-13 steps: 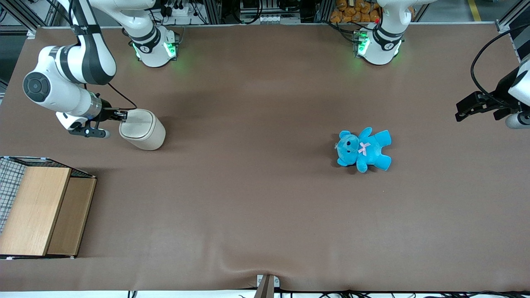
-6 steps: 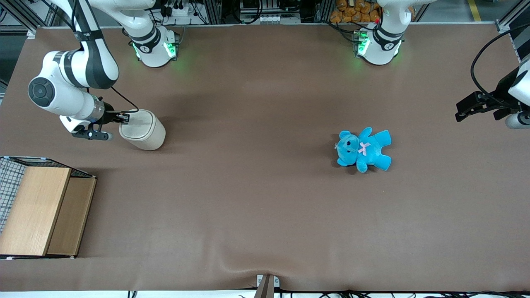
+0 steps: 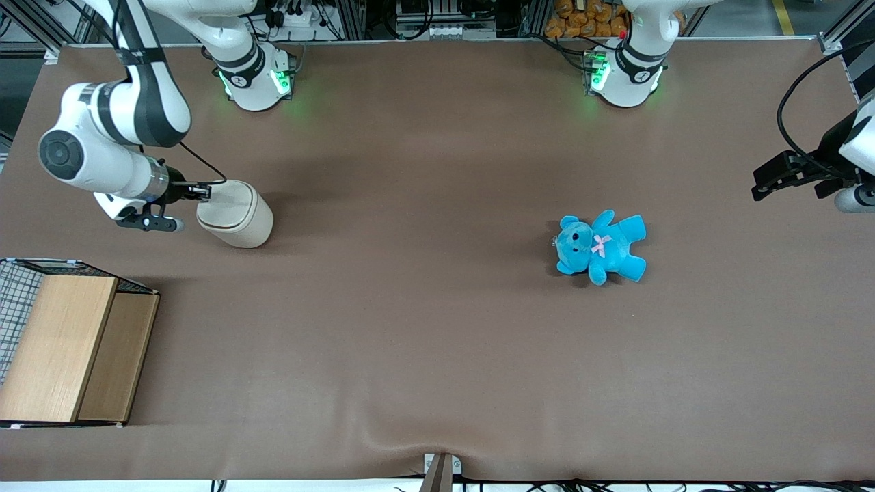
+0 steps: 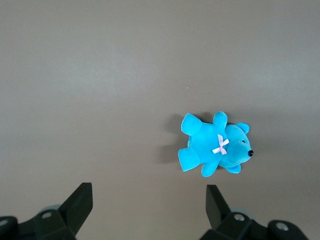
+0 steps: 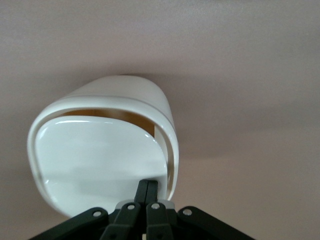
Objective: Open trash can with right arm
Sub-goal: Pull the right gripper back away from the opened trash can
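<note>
I've got the end effector [image 3: 203, 193] parked right at the top edge of the trash can [image 3: 236, 213], on the can's 9 o'clock side as the front view shows it, toward the working arm's end of the worktop [image 3: 424, 321]. Right arm [image 3: 102, 143] comes in low and roughly level from that side.

From the wrist cam: fingers [image 5: 141, 191] are pinched fully together, nothing visible between them, tips pressed against the lid [image 5: 100, 160] at its edge by the rim [image 5: 172, 150] of the trash can [image 5: 130, 95]. Lid is tipped inward, a gap shows between it and the rim, with an orange-tan interior showing through. Can't see any contents through that gap.

Can sits upright on the worktop, cream-white, well apart from everything else.

Other items:
- Wooden box [image 3: 72, 348] with a wire-mesh panel [image 3: 17, 301], nearer the front camera than the can, at the worktop's edge on the working arm's end. Its top is shut, so contents unknown.
- Blue teddy [image 3: 600, 246] lying flat, pink bow on chest, far off toward the parked arm's end; also in the left wrist view [image 4: 216, 146].
</note>
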You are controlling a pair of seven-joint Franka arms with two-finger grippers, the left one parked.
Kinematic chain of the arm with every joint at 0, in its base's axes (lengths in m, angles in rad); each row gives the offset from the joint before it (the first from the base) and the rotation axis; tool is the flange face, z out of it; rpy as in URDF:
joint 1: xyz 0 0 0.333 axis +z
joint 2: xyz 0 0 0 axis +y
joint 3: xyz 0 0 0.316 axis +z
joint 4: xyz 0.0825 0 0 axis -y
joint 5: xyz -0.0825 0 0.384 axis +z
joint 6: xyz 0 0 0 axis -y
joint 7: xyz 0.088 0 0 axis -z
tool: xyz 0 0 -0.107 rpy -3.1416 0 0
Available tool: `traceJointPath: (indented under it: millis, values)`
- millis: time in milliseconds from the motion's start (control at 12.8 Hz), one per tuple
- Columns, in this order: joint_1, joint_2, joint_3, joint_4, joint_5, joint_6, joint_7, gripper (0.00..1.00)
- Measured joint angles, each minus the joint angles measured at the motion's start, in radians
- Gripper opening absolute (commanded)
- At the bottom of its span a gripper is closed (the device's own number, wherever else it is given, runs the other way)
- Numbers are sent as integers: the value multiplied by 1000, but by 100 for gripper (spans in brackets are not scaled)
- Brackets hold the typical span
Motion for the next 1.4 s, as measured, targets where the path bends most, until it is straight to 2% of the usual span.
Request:
traceJointPath:
  millis: [78,156,234,312,779,1169,1403]
  values:
    - [0,0,1,50,0,-62,0,20]
    - [1,-1,2,103,0,-121,0,41]
    - [3,-1,3,153,0,-171,0,73]
    - [5,-1,5,195,0,-209,1,98]
    - [21,0,10,358,0,-325,20,100]
    - [20,24,7,577,0,-460,20,100]
    - [6,37,1,680,0,-485,20,100]
